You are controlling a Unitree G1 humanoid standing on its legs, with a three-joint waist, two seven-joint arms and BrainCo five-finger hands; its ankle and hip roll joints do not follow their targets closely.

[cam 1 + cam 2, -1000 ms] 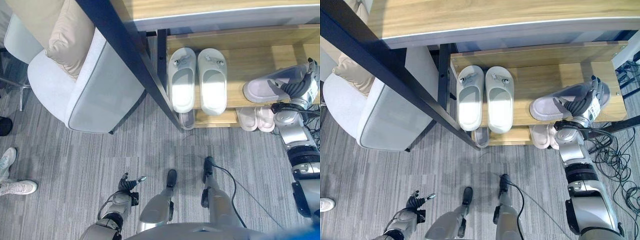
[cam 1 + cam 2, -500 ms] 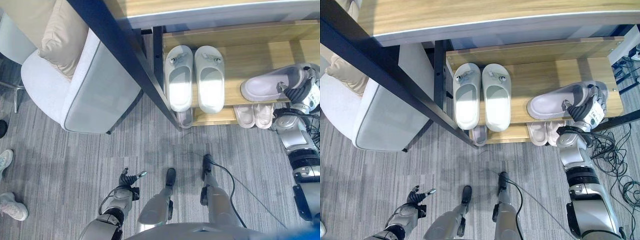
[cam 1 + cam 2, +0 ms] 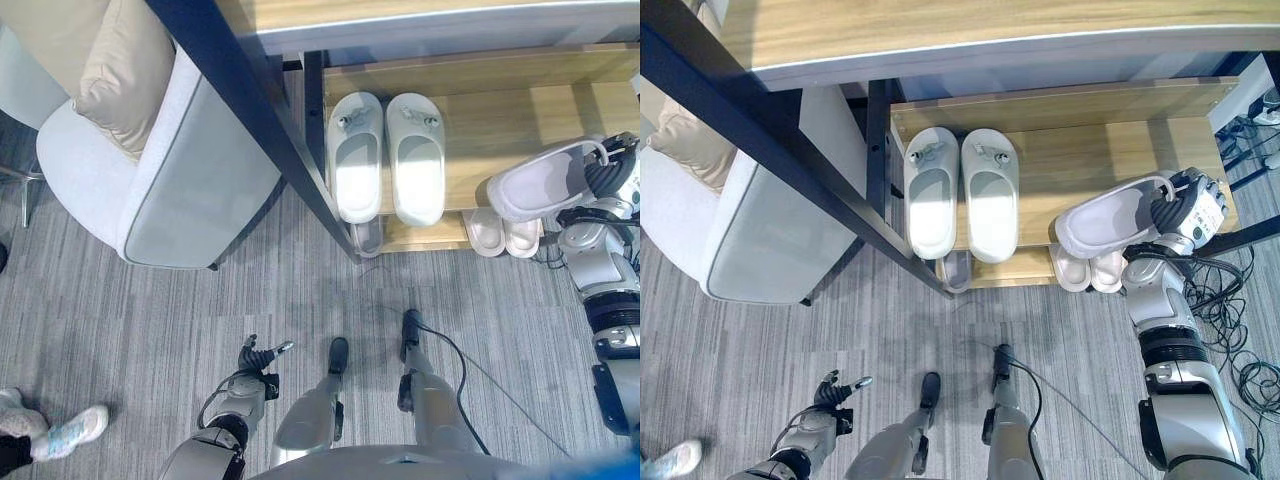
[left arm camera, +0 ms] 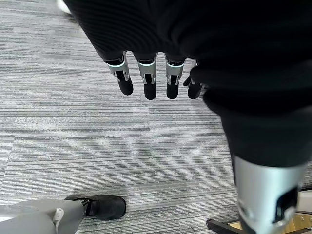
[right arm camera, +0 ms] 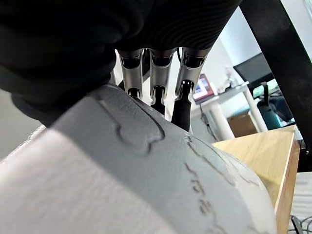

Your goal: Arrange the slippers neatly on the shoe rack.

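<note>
From the head views we see the armchair (image 3: 150, 170) with one cushion (image 3: 120, 70) left of the shoe rack (image 3: 1110, 140). Two pale green slippers (image 3: 960, 190) lie side by side at the left end of its upper shelf; a pinkish pair (image 3: 1080, 270) sits on the lower shelf. Our right hand (image 3: 1188, 205) grips one grey slipper (image 3: 1110, 220), tilted over the upper shelf's front right edge. The right wrist view adds its embossed sole (image 5: 146, 161) under curled fingers (image 5: 158, 92). The left wrist view shows our left hand (image 4: 146, 73) relaxed, empty, above carpet (image 4: 97, 136). A person's shoe (image 3: 70, 430) shows at lower left.
</note>
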